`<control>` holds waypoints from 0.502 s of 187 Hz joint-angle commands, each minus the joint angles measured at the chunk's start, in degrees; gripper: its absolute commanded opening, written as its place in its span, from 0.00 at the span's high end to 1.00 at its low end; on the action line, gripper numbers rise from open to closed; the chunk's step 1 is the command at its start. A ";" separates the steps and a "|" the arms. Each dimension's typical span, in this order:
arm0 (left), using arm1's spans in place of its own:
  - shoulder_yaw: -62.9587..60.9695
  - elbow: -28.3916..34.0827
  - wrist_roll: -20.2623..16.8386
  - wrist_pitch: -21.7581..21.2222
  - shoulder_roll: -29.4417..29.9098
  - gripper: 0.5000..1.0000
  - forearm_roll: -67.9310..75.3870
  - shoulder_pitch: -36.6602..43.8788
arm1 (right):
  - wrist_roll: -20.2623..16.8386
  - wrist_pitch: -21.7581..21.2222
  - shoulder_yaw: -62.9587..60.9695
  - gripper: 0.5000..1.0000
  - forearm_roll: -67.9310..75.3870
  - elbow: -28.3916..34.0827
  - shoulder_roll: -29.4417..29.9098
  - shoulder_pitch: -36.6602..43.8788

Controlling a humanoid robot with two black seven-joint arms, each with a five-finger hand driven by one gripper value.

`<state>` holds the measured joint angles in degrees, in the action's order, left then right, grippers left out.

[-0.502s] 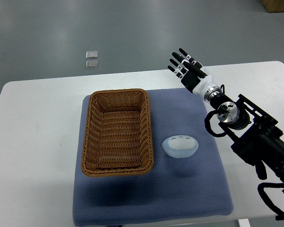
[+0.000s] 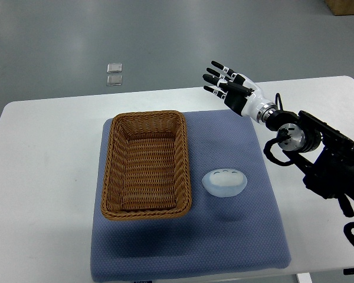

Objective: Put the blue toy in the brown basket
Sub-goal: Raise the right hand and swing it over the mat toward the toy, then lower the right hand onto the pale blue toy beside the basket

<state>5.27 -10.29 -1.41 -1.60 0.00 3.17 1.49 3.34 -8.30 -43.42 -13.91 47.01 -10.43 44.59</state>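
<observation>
Right hand (image 2: 227, 88) had swung left, fingers spread and empty, far of the blue toy (image 2: 225, 181), which sat beside the empty brown basket (image 2: 146, 165).

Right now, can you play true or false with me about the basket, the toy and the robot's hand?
1. The brown basket has nothing in it. True.
2. The blue toy lies on the blue mat, right of the basket. True.
3. The right hand is gripping the toy. False: its fingers are spread and hold nothing, up past the mat's far edge.
4. The toy is inside the basket. False: it sits beside it.
5. The left hand is reaching over the basket. False: no left hand shows.
</observation>
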 commanded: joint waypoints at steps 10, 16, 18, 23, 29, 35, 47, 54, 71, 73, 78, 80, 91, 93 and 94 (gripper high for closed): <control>-0.09 -0.26 0.00 0.02 0.00 0.00 0.08 -0.17 | -2.98 -0.93 12.48 0.18 -3.32 1.86 -7.06 7.53; -0.09 -0.26 0.00 0.02 0.00 0.00 0.08 -0.26 | -3.34 -1.46 16.53 0.18 -3.85 2.65 -8.55 9.72; -0.09 -0.26 0.00 0.02 0.00 0.00 0.08 -0.34 | -3.42 -1.63 17.93 0.18 -4.02 3.00 -9.08 10.52; -0.09 -0.26 0.00 0.02 0.00 0.00 0.08 -0.52 | -3.60 -1.99 21.96 0.18 -4.29 3.79 -10.66 13.05; -0.09 -0.26 0.00 0.02 0.00 0.00 0.08 -0.52 | -3.86 -2.51 26.18 0.18 -4.37 4.49 -12.06 15.69; -0.09 -0.26 0.00 0.02 0.00 0.00 0.08 -0.52 | -3.95 -3.04 30.22 0.18 -4.37 5.19 -13.12 18.24; -0.09 -0.26 0.00 0.02 0.00 0.00 0.08 -0.61 | -4.56 -4.62 38.05 0.18 -4.37 7.04 -15.23 23.60; -0.09 -0.26 0.00 0.02 0.00 0.00 0.08 -0.78 | -5.01 -5.68 41.75 0.18 -4.37 8.18 -16.29 26.34; -0.09 -0.26 0.00 0.02 0.00 0.00 0.08 -0.96 | -6.50 -8.93 51.95 0.18 -4.37 12.58 -18.75 34.68; -0.09 -0.26 0.00 0.11 0.00 0.00 0.08 -1.05 | -6.59 -9.19 53.00 0.18 -4.37 13.28 -19.01 35.74; -0.09 -0.26 0.00 0.02 0.00 0.00 0.08 -1.05 | -6.94 -9.98 55.98 0.18 -4.37 14.94 -19.45 38.54; -0.09 -0.26 0.00 0.02 0.00 0.00 0.08 -1.05 | -7.03 -10.24 57.03 0.18 -4.37 15.56 -19.54 39.51; -0.09 -0.26 0.00 0.02 0.00 0.00 0.08 -1.05 | -7.38 -11.13 61.79 0.18 -4.37 18.47 -19.72 44.00; -0.09 -0.26 0.00 0.02 0.00 0.00 0.08 -1.05 | -7.47 -11.21 62.76 0.18 -4.37 18.91 -19.72 44.97; -0.09 -0.26 0.00 0.02 0.00 0.00 0.08 -1.05 | -7.64 -11.30 63.54 0.18 -4.37 19.43 -19.63 45.75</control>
<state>5.18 -10.55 -1.41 -1.56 0.00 3.26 0.48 -3.29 -17.65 10.56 -18.28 61.04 -29.37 81.38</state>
